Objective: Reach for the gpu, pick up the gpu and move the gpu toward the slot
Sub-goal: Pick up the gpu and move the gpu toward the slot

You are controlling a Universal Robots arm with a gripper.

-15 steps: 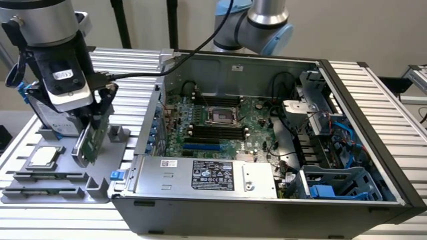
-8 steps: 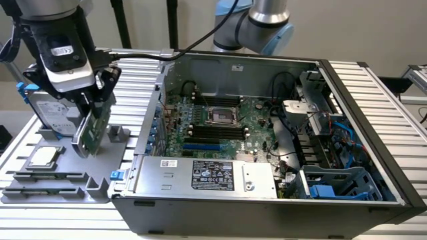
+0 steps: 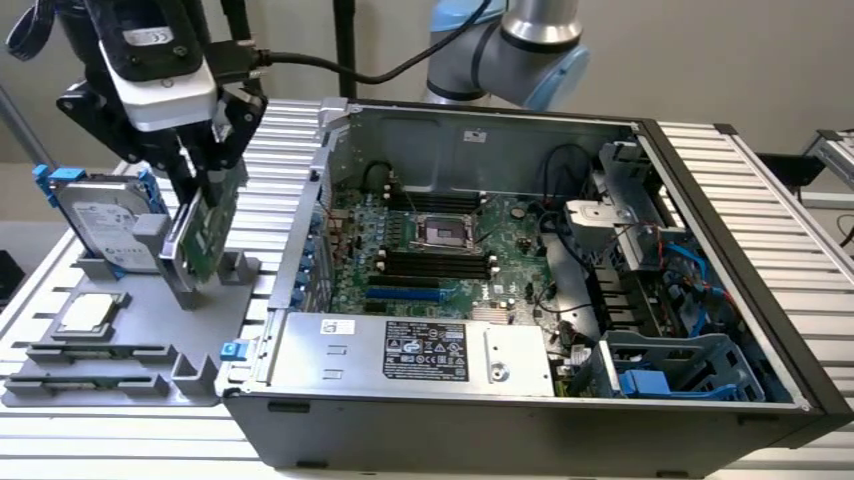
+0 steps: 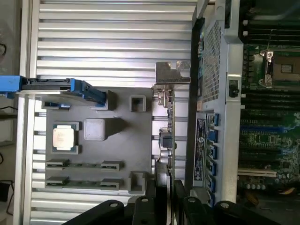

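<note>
The gpu (image 3: 211, 228) is a thin green card with a silver bracket, standing on edge over the grey holder (image 3: 134, 372) at the exterior view's left. My gripper (image 3: 207, 185) comes down on its top edge, with a finger on each side, shut on the card. In the wrist view the gpu (image 4: 167, 136) shows edge-on, its bracket (image 4: 171, 73) at the far end, and my gripper (image 4: 165, 190) clamps the near end. I cannot tell whether its lower edge still touches the holder. A blue expansion slot (image 3: 404, 296) lies on the motherboard inside the open case.
A silver hard drive in a blue frame (image 3: 107, 225) stands on the holder beside the card. A square processor chip (image 3: 87, 313) lies nearer the front. The case wall (image 4: 206, 117) rises right next to the card. A ribbed aluminium table (image 3: 787, 200) lies under everything.
</note>
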